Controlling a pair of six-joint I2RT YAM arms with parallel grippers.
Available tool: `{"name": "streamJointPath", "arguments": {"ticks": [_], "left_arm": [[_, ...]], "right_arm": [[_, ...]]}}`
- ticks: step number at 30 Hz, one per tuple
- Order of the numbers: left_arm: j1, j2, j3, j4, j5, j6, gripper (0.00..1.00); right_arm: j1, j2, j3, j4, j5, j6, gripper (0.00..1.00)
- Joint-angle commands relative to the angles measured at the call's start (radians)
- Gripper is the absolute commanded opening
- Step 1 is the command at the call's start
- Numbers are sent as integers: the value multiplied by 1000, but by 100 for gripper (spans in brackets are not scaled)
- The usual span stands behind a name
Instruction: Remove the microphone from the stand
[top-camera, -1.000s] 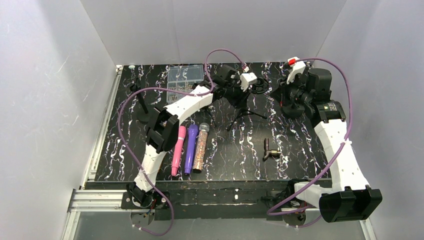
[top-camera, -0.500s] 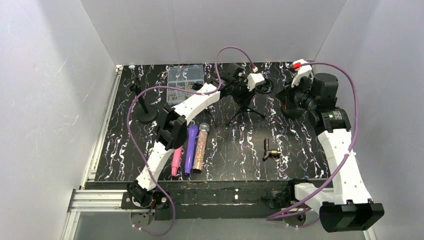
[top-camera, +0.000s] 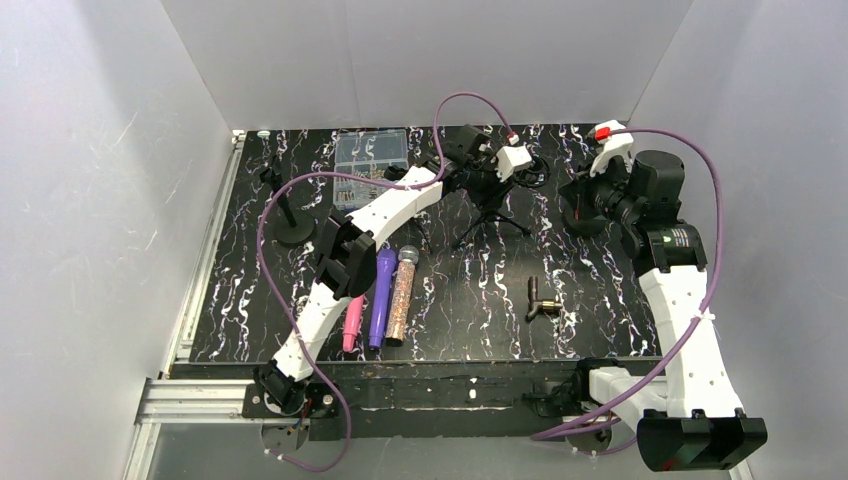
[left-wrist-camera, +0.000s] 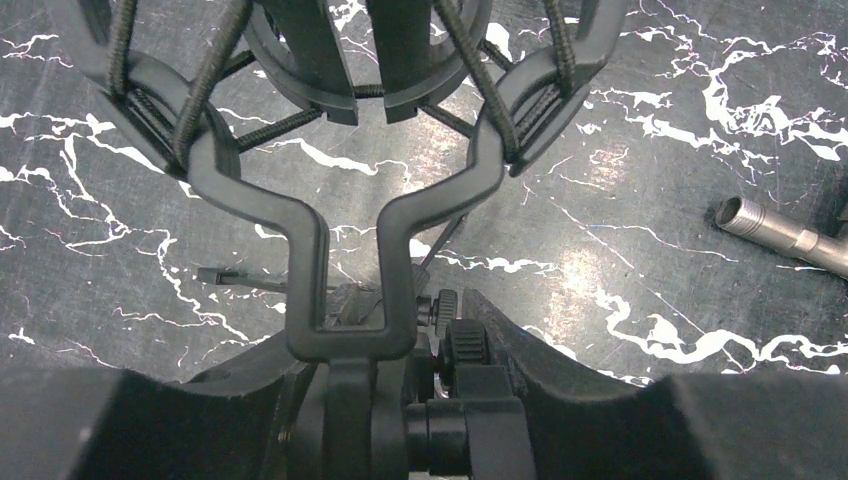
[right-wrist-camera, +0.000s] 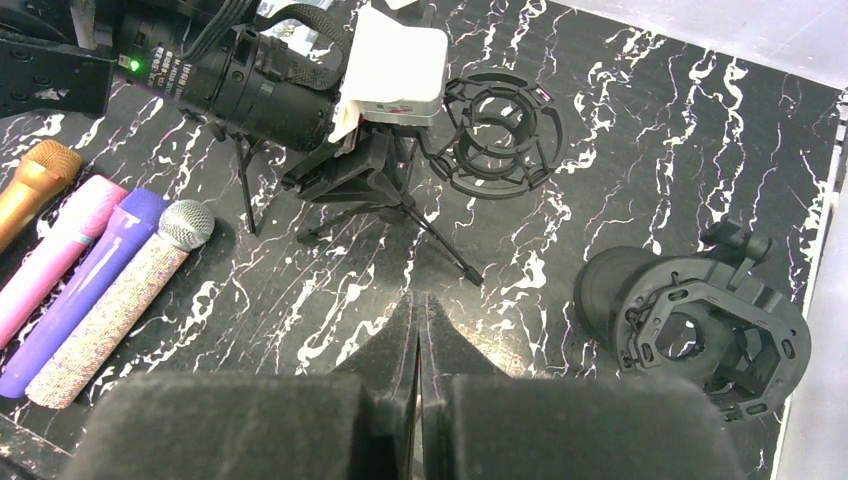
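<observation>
The left end effector (left-wrist-camera: 385, 345) is clamping the stem of the black tripod stand (right-wrist-camera: 370, 185), just beneath its black elastic-strung shock mount ring (right-wrist-camera: 495, 135). The right end effector (right-wrist-camera: 420, 300) is hovering with its pads pressed together, near a second black shock mount (right-wrist-camera: 700, 330) that is sitting on the black marbled surface (top-camera: 480, 300). A pink microphone (right-wrist-camera: 55, 260), a purple microphone (right-wrist-camera: 85, 290) and a glittery microphone with a silver head (right-wrist-camera: 120, 305) are lying side by side on the surface, well apart from the stand.

Microphones (top-camera: 380, 295) left of the tripod stand (top-camera: 487, 215), box (top-camera: 371, 152) behind
</observation>
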Motion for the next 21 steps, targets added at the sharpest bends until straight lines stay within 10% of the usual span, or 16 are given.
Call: {"name": "streamJointPath", "arguments": {"ticks": [1,10,21], "left_arm": [[-1,5,29,11,-17,38,0],[0,32,48,27,-22,36,0],[-1,40,38,30,-18,42,0]], "right_arm": [[-10,-23,3,45,17,1,1],[-13,-23,2,33,66,8,11],[-13,-58,-41,34,125,-10,79]]}}
